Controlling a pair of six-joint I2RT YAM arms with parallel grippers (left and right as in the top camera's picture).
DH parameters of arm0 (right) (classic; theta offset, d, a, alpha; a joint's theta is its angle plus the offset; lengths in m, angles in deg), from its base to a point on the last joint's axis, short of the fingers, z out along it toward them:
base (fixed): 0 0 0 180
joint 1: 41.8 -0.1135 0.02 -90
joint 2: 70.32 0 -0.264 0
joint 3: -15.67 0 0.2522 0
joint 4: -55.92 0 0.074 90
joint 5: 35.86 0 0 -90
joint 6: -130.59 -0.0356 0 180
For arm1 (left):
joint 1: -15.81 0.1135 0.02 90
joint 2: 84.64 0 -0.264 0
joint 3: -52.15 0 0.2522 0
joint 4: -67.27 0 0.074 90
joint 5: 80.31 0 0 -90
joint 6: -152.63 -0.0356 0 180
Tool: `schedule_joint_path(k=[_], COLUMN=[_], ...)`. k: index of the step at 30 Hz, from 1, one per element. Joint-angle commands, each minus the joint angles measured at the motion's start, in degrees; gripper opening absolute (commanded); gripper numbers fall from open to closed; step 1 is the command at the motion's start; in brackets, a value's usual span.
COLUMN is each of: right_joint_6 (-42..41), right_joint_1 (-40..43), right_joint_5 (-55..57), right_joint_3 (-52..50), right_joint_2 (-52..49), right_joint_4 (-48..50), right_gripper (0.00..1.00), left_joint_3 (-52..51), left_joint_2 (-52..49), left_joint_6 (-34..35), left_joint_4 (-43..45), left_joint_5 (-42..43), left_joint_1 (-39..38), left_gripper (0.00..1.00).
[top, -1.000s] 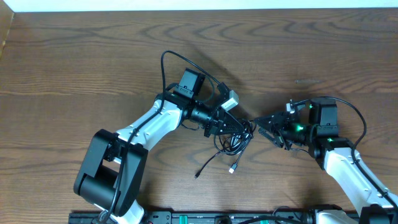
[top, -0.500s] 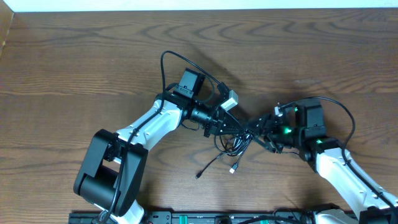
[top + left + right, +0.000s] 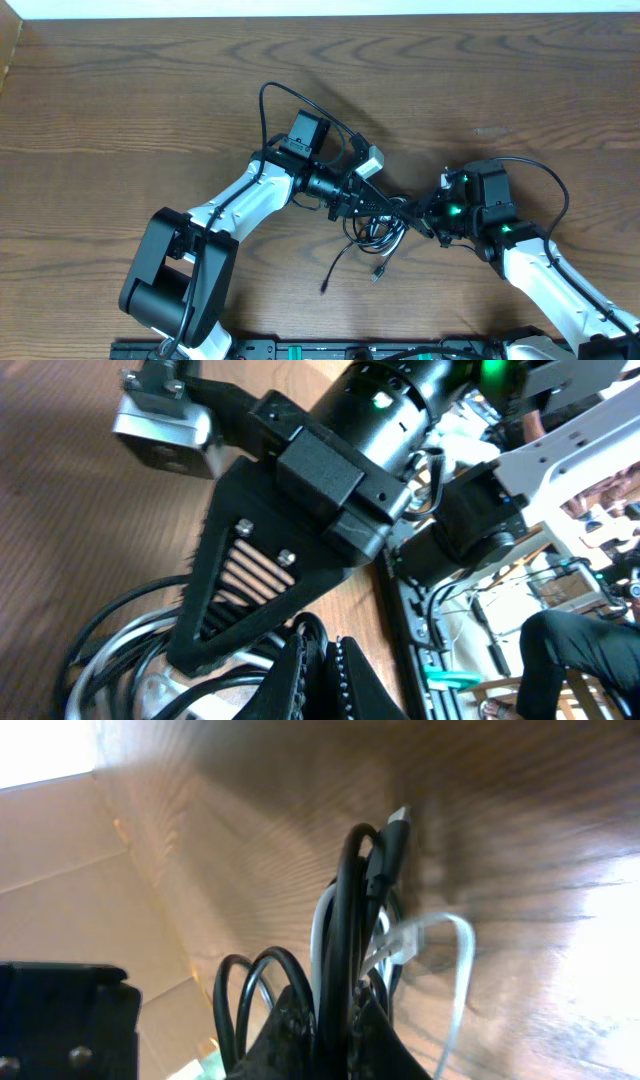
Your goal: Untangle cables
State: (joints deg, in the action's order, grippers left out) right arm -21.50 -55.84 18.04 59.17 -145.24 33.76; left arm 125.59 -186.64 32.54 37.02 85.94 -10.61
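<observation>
A long thin black cable (image 3: 372, 232) and a shorter thin white cable (image 3: 403, 942) hang knotted above the brown wooden table (image 3: 150, 100). The left claw (image 3: 394, 205) and right claw (image 3: 417, 211) nearly touch above the knot, each clamped on black strands.

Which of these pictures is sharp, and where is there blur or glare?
Overhead: sharp and evenly lit, the cables easy to trace. Left wrist: soft toward the right side. Right wrist: the wood table is smeared by blur, with white glare at the right edge; the black cable is clearer.
</observation>
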Motion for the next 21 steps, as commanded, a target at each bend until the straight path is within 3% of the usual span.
schedule_joint_path(k=[1, 14, 18, 21], right_joint_6=[0.87, 1.49, 2.6, 3.87], right_joint_1=[-0.31, -0.31, -0.26, -0.26], right_joint_5=[7.04, 12.63, 12.63, 12.9], right_joint_3=[-0.5, -0.52, -0.52, -0.52], right_joint_2=[-0.04, -0.04, -0.04, -0.04], right_joint_4=[-3.74, -7.56, -5.75, -5.53], right_gripper=[0.01, 0.02, 0.32, 0.67], left_joint_3=[0.15, 0.15, 0.15, 0.15], left_joint_2=[0.94, 0.94, 0.94, 0.94], left_joint_6=[-0.98, -0.72, -0.76, -0.74], left_joint_4=[0.33, -0.15, 0.02, 0.13], left_joint_5=[0.83, 0.85, 0.33, -2.95], left_joint_1=[1.97, 5.03, 3.39, 2.21], left_gripper=[0.07, 0.08, 0.08, 0.08])
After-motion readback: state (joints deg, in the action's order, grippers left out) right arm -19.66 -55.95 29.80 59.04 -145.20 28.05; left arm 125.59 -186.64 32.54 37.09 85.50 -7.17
